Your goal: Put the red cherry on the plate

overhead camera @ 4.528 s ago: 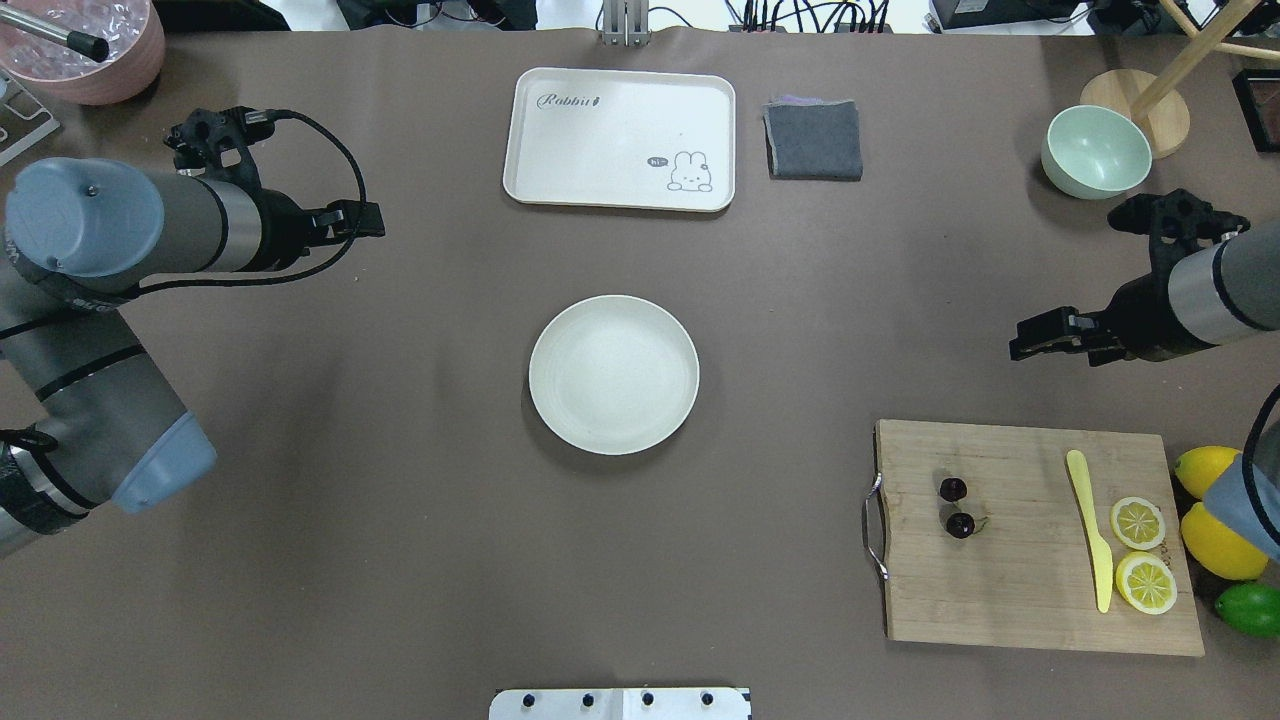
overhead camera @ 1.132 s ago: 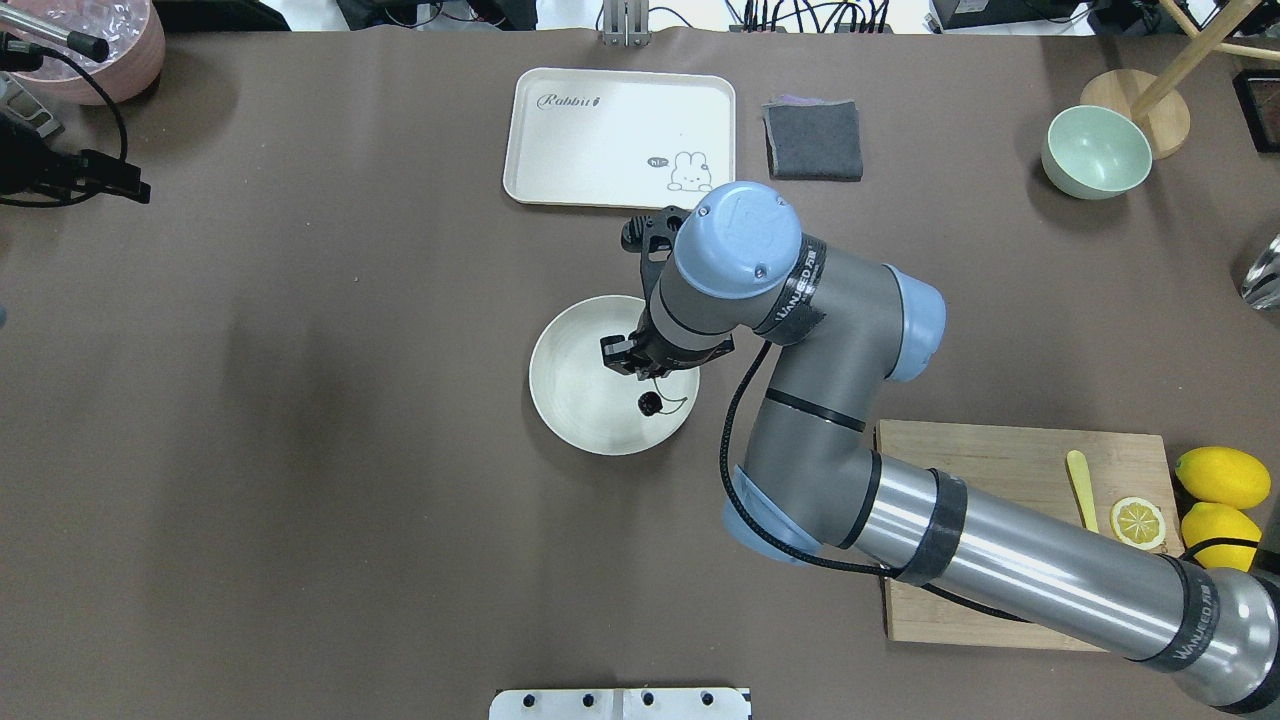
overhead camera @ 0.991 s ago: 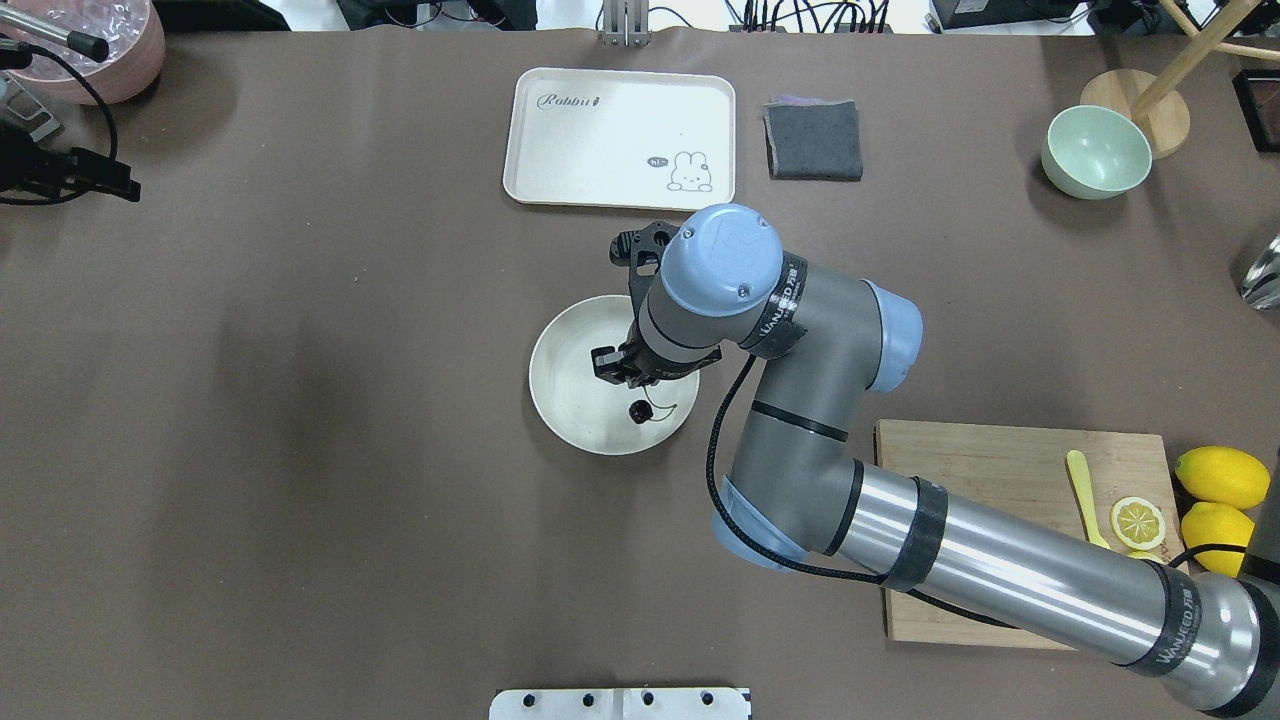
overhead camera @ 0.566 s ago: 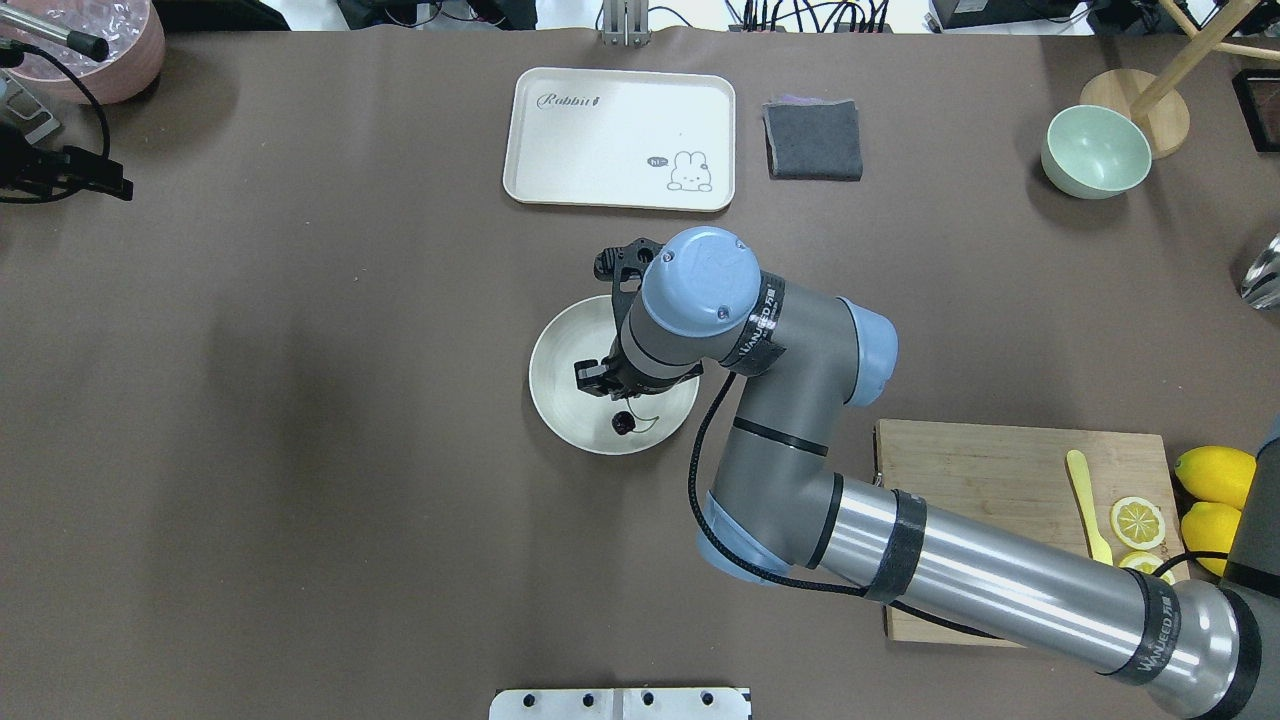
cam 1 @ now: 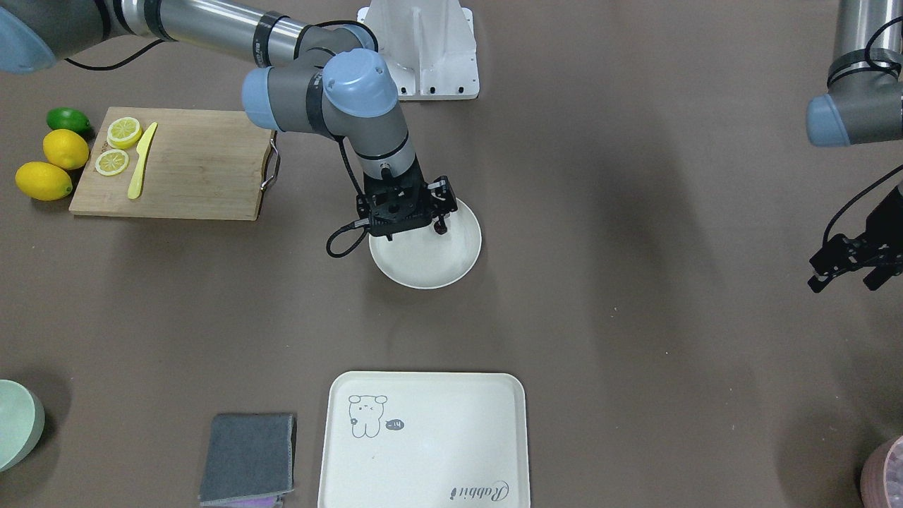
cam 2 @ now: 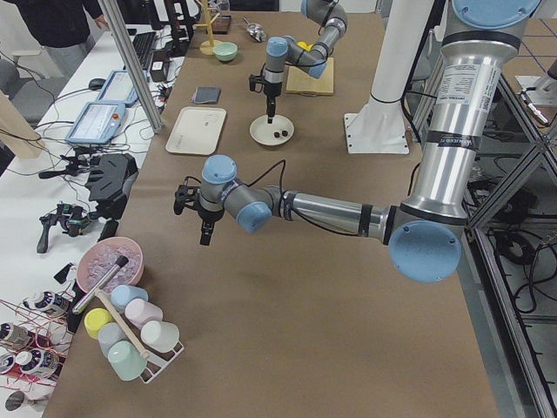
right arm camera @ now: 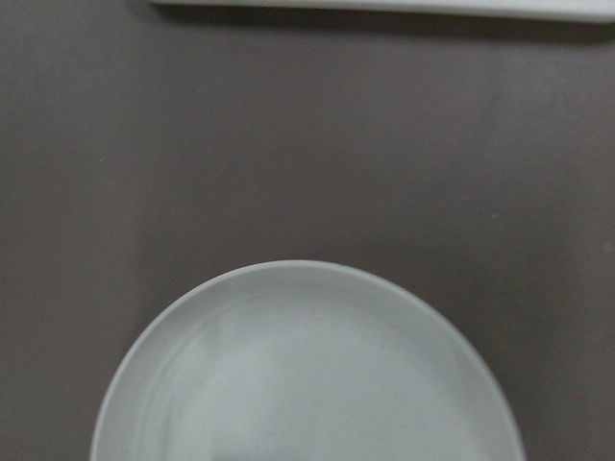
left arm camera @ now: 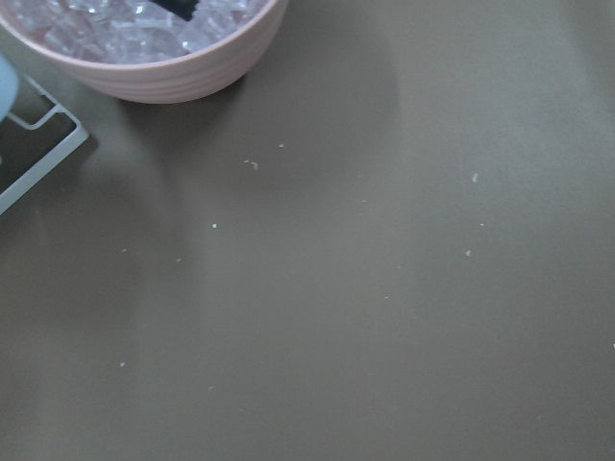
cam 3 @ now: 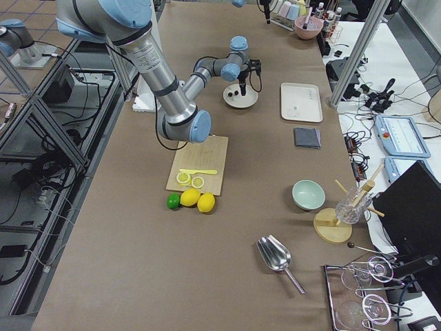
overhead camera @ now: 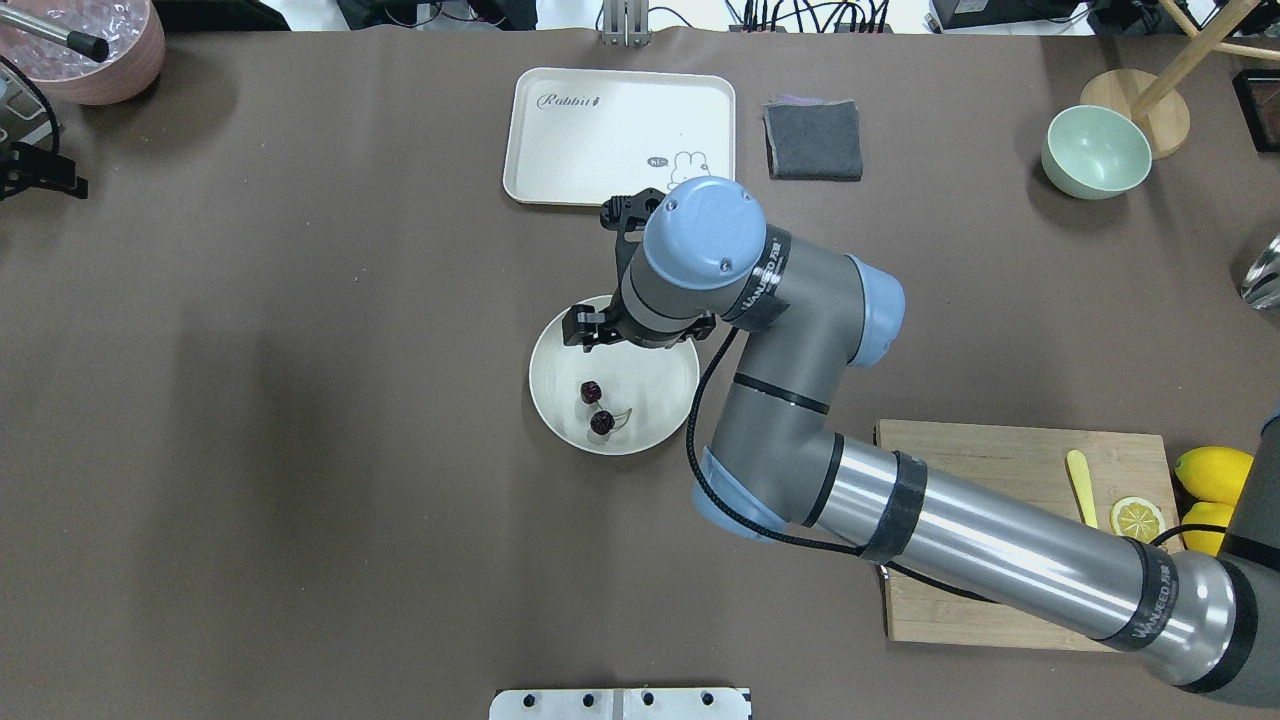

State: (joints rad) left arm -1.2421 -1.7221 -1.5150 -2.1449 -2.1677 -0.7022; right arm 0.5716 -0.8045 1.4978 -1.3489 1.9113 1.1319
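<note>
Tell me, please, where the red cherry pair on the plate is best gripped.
Probably straight from above, closing on one fruit of the red cherry: both lie in the plate, whose raised rim blocks a sideways approach, and the stems look too thin to pinch reliably.

The right pincer (overhead camera: 586, 334) and arm (overhead camera: 800, 330) overhang the plate's (overhead camera: 652, 412) far half; surrounding table (overhead camera: 300, 400) lies open.

Overhead, front-facing — both above plate (overhead camera: 560, 410)

Silver tubes (overhead camera: 980, 545), pale blue joint caps (overhead camera: 700, 230), black cable (overhead camera: 690, 445), black tool (overhead camera: 585, 332)
</note>
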